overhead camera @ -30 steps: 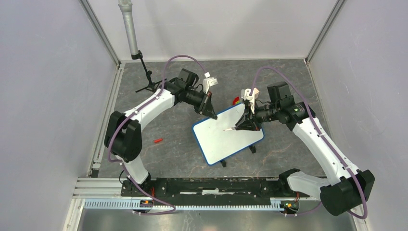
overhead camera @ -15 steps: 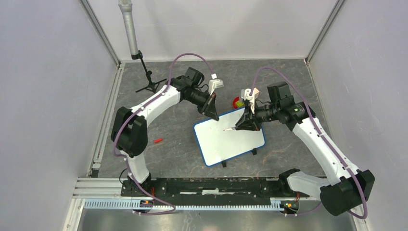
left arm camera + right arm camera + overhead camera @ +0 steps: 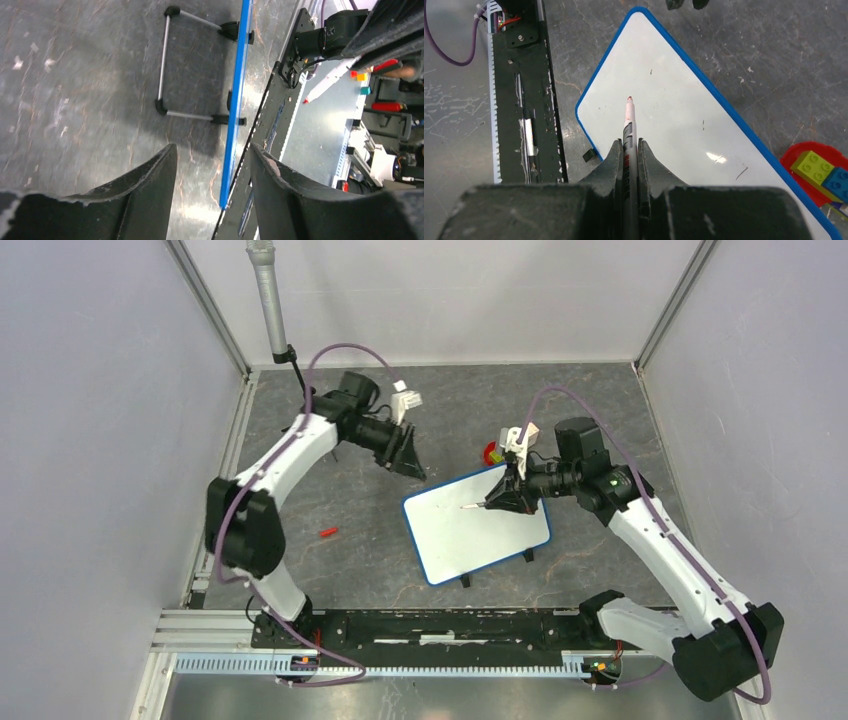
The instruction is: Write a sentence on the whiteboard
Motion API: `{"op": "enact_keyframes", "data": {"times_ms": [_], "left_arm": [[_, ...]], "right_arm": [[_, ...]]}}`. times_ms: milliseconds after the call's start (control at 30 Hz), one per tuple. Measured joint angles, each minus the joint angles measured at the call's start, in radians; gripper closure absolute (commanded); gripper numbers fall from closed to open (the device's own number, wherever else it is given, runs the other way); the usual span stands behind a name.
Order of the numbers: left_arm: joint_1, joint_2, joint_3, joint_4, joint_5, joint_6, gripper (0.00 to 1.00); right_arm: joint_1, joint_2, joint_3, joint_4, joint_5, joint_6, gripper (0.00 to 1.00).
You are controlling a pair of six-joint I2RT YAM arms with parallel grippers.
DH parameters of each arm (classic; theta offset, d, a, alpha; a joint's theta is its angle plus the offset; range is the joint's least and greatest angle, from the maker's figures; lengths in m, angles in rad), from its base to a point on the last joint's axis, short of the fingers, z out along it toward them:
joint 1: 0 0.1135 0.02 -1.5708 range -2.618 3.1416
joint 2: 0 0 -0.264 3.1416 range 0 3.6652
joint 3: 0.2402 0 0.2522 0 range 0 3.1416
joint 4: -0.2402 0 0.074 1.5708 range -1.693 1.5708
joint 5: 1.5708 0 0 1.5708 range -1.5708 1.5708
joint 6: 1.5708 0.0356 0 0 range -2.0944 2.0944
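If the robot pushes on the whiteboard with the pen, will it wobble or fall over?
It may wobble: the whiteboard stands tilted on thin wire legs, and the open left gripper is off it. It looks stiff, so it would likely slide or rock, not bend. The marker points down at its face, so tipping seems unlikely.

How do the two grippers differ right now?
The left gripper is open and empty; the right gripper is shut on a red-tipped marker. The left gripper hangs over the table beside the whiteboard, while the right gripper is above the whiteboard, with the marker pointing at its blank surface. Both are black and two-fingered.
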Motion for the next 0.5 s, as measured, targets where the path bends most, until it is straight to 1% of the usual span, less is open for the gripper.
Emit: {"op": "enact_keyframes", "data": {"times_ms": [100, 167, 233, 367, 500], "left_arm": [[0.061, -0.116, -0.074, -0.006, -0.014, 0.000, 0.37], [0.061, -0.176, -0.113, -0.010, -0.016, 0.001, 0.37], [0.054, -0.203, -0.137, -0.013, -0.016, 0.001, 0.38], [0.048, -0.177, -0.150, -0.021, -0.015, 0.002, 0.41], [0.048, -0.119, -0.150, -0.028, -0.011, 0.002, 0.49]], "right_arm": [[0.045, -0.020, -0.018, 0.074, 0.035, 0.053, 1.00], [0.078, -0.022, -0.023, 0.121, 0.063, 0.084, 1.00], [0.114, -0.020, -0.024, 0.156, 0.091, 0.106, 1.00], [0.196, -0.004, -0.024, 0.206, 0.167, 0.118, 1.00], [0.281, 0.018, -0.024, 0.222, 0.247, 0.108, 1.00]]}}
